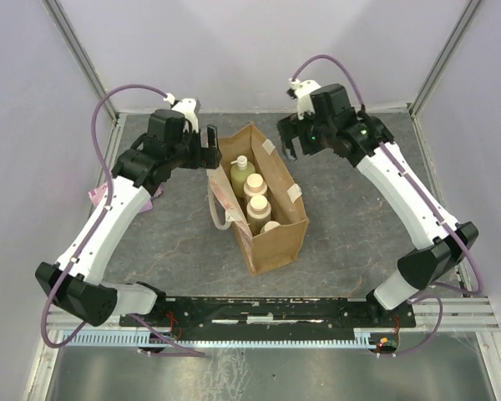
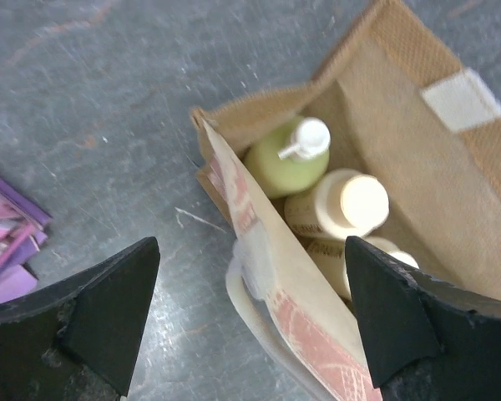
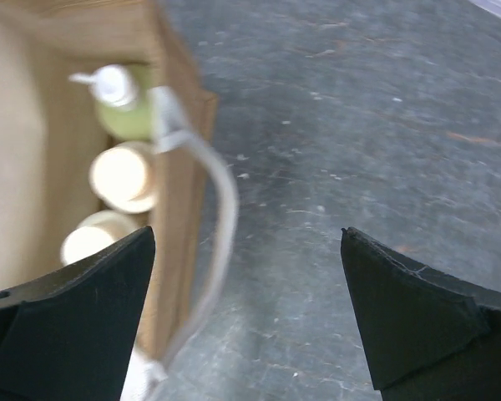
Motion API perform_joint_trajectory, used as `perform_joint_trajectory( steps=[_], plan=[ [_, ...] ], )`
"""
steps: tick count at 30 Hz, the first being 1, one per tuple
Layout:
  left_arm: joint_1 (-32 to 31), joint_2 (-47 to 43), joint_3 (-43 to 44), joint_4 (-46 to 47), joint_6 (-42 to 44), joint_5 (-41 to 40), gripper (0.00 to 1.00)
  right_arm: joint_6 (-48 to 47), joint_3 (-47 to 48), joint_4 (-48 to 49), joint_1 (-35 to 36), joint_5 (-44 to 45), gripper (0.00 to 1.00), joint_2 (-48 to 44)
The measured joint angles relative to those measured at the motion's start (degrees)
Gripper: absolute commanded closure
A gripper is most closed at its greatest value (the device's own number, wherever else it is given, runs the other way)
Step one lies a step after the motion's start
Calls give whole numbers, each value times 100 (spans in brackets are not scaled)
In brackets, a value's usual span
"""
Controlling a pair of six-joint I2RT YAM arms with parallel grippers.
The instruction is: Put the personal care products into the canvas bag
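Pink flat packet (image 1: 95,194) lies at the left edge of the grey mottled desk (image 1: 175,242), partly under the left arm. Left hand (image 1: 210,149), released and empty, hangs beside the rear left rim of the tan woven canvas bag (image 1: 275,242), which stands mid-desk. Upright inside are a yellow-green pump bottle (image 1: 240,171) and cream bottles (image 1: 255,185) with wide round caps. Right hand (image 1: 288,140), released and empty, hovers by the bag's rear right corner.

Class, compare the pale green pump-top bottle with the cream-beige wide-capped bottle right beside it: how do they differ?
The pale green pump-top bottle is yellow-green; the cream-beige wide-capped bottle is beige. The green one carries a narrow white pump, the beige one a broad flat cap. Both stand upright inside the tan canvas bag.
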Motion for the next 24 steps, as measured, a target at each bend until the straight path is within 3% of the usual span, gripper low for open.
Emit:
perform_joint_trajectory(
  steps=[5,14,24],
  plan=[
    [450,264,522,-22,2,-107,2,-42,-529,619,-896,92,0,-59],
    [2155,789,581,-74,-13,149,1,-44,-1519,1178,-2011,107,0,-160],
    [2214,1759,1054,-623,-188,-111,1,-46,-2055,1226,-2787,105,0,-157]
  ],
)
